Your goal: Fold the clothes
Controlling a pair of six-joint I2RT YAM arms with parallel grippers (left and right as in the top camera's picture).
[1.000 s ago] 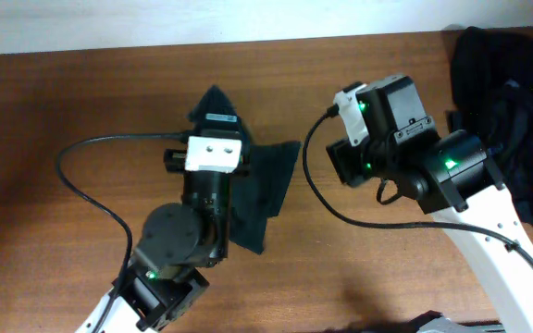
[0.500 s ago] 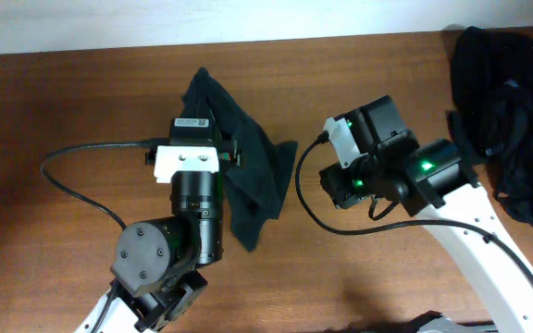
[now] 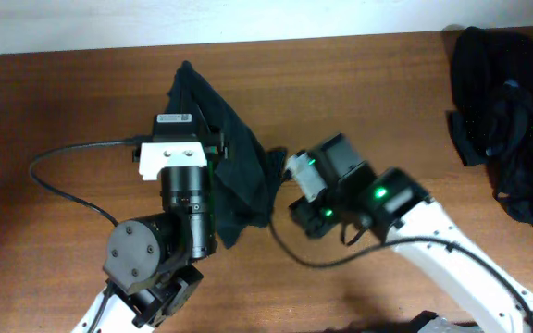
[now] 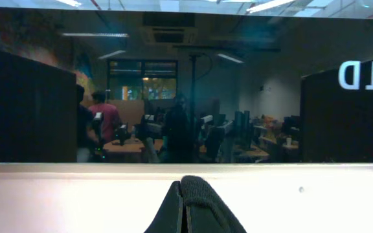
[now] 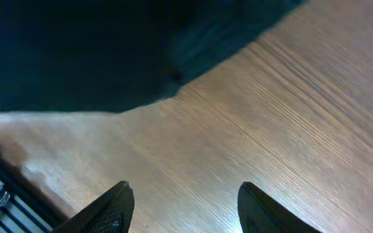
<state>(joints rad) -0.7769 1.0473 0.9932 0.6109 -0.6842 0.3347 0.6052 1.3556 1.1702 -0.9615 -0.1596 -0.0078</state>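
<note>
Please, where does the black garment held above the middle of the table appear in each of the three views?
Overhead: the black garment hangs left of centre, from the left gripper.
Left wrist: only a pinched fold of it shows, at the bottom centre.
Right wrist: it is a dark blurred mass across the top.
Shared landmark: the wooden table, also seen in the right wrist view; the left wrist view does not clearly show it.

One black garment (image 3: 243,171) hanging from the left gripper, black heap (image 3: 502,102) at right edge.

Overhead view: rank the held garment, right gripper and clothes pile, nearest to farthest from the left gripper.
1. Held garment, in the left gripper itself, centre-left.
2. Right gripper, just right of the garment.
3. Clothes pile, far right edge.
</note>
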